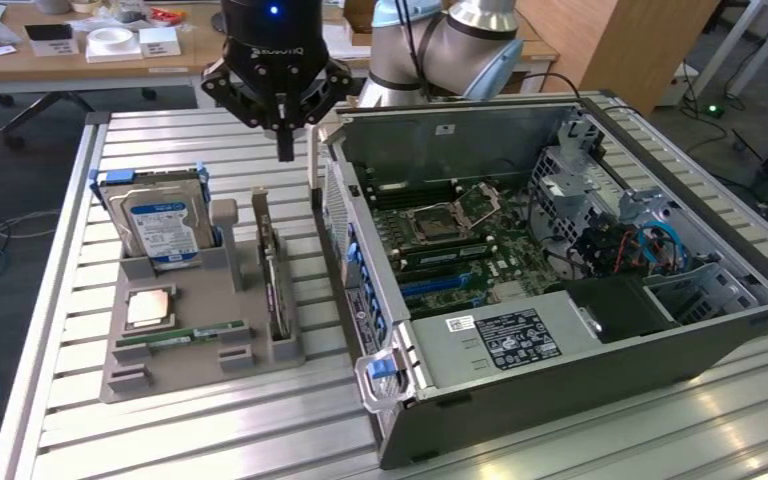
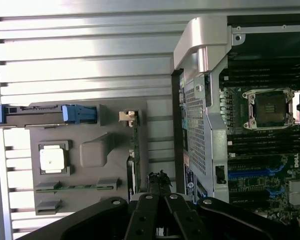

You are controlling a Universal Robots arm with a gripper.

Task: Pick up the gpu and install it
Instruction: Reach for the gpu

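The gpu [image 1: 272, 275] stands on edge in a slot of the grey holder [image 1: 197, 372], a thin dark card. In the wrist view the gpu [image 2: 135, 152] appears edge-on, with its silver bracket end [image 2: 128, 116] at one end. My gripper [image 1: 285, 152] hangs above the table beside the card, between the holder and the open computer case [image 1: 598, 345]. Its fingers are shut together with nothing between them. In the wrist view the gripper [image 2: 158, 178] sits just beside the card's edge, apart from it.
The holder also carries a hard drive [image 1: 164, 225] with a blue-white label, a CPU [image 1: 148, 305] and a RAM stick [image 1: 181, 337]. The case lies open, showing the motherboard's blue slots [image 1: 438, 285]. A slatted metal table [image 1: 157, 440] is underneath; desks stand behind.
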